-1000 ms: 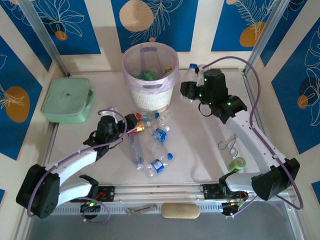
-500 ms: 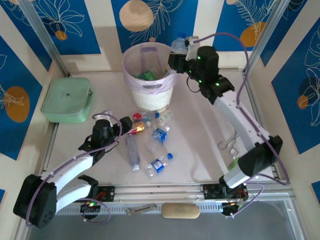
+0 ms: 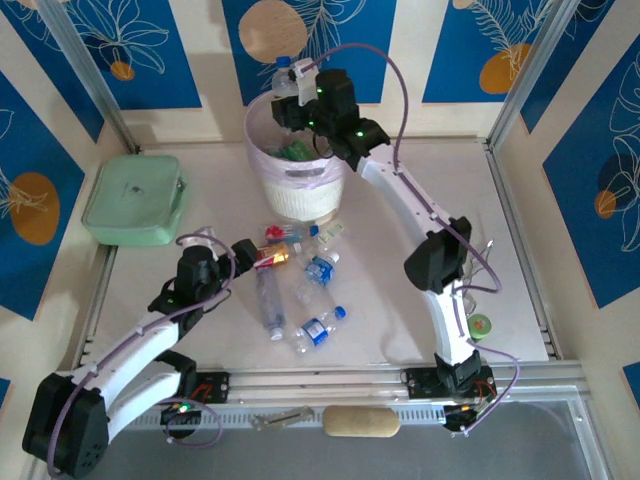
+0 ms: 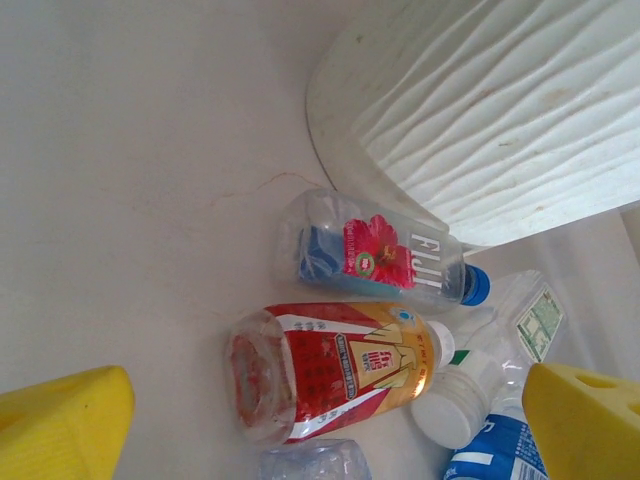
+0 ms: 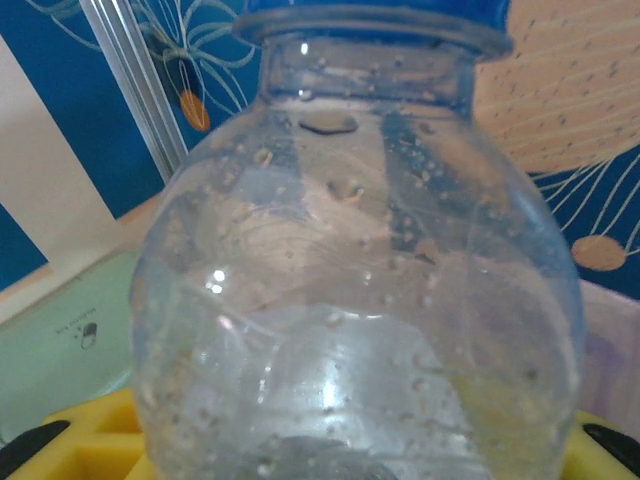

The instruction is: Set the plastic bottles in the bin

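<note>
My right gripper (image 3: 295,95) is shut on a clear bottle (image 3: 284,78) with a blue cap, held over the far rim of the white bin (image 3: 300,190) with its pink liner. In the right wrist view this bottle (image 5: 360,290) looms close, cap (image 5: 370,15) up. Green bottles lie inside the bin. My left gripper (image 3: 243,252) is open above the table, its yellow fingers (image 4: 60,425) either side of the red-labelled bottle (image 4: 340,370), which lies on its side. Beyond it lie a Fiji bottle (image 4: 390,250) and the bin's base (image 4: 500,110).
Several more clear blue-capped bottles (image 3: 318,328) lie loose in front of the bin. A pale-green lidded box (image 3: 133,200) sits at the left. A green tape roll (image 3: 481,325) lies at the right, near the right arm.
My right arm has swung left, carrying the clear bottle from the bin's right side to above its far rim. My left gripper has edged away from the red-labelled bottle.
</note>
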{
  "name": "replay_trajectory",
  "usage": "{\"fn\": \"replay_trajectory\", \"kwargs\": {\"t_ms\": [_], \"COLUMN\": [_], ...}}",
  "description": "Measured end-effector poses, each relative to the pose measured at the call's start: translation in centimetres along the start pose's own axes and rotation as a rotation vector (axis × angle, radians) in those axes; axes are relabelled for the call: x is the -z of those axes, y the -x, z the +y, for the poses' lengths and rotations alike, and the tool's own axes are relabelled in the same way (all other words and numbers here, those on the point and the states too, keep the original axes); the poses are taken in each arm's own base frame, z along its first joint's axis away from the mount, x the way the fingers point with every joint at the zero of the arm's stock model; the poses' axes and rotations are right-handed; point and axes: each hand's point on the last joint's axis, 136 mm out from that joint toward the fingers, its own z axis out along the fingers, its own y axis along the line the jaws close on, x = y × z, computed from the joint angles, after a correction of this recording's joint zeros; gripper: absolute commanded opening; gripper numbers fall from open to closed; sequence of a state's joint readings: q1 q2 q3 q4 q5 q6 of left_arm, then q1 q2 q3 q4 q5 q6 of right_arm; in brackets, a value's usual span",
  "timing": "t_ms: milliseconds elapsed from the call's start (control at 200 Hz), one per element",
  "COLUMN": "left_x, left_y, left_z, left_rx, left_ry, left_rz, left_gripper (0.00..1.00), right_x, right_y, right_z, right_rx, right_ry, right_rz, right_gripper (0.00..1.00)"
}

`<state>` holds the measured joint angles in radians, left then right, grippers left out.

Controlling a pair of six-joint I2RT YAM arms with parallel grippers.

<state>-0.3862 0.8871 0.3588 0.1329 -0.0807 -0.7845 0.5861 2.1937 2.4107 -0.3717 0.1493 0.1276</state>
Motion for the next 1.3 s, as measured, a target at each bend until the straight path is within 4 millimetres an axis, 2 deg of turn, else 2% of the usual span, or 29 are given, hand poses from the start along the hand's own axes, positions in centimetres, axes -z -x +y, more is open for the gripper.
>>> {"fn": "replay_trajectory", "kwargs": {"t_ms": [195, 300, 415, 630, 820, 1095, 1255, 1301], "left_x": [0.6, 0.8, 0.8, 0.7, 0.6, 0.6, 0.5, 0.4], "left_y": [0.4, 0.5, 0.5, 0.4, 0.3, 0.3, 0.3, 0.2], "left_z": [0.6, 0.7, 0.8, 1.0, 1.1, 1.0, 1.1, 1.2], "left_rx": [0.002, -0.001, -0.003, -0.002, -0.002, 0.001, 0.001, 0.0], "left_ry": [0.022, 0.027, 0.031, 0.037, 0.041, 0.039, 0.041, 0.045], "left_rz": [-0.022, -0.031, -0.031, -0.026, -0.023, -0.025, -0.022, -0.018], "left_gripper": [0.99, 0.99, 0.99, 1.0, 1.0, 0.99, 1.0, 0.99], "right_x": [-2.9, -3.5, -3.7, -3.6, -3.6, -3.6, -3.6, -3.5], "right_y": [-4.5, -6.8, -8.0, -8.7, -8.8, -8.8, -8.6, -8.5], "right_z": [0.1, 0.0, -0.1, -0.2, -0.2, -0.3, -0.2, -0.2], "right_rx": [0.012, 0.01, 0.006, 0.002, 0.004, 0.004, 0.005, 0.001], "right_ry": [0.002, -0.002, -0.004, -0.006, -0.008, -0.013, -0.013, -0.014], "right_rz": [0.121, 0.187, 0.224, 0.246, 0.248, 0.249, 0.246, 0.243], "right_gripper": [0.47, 0.48, 0.48, 0.55, 0.74, 0.87, 1.0, 0.99]}}
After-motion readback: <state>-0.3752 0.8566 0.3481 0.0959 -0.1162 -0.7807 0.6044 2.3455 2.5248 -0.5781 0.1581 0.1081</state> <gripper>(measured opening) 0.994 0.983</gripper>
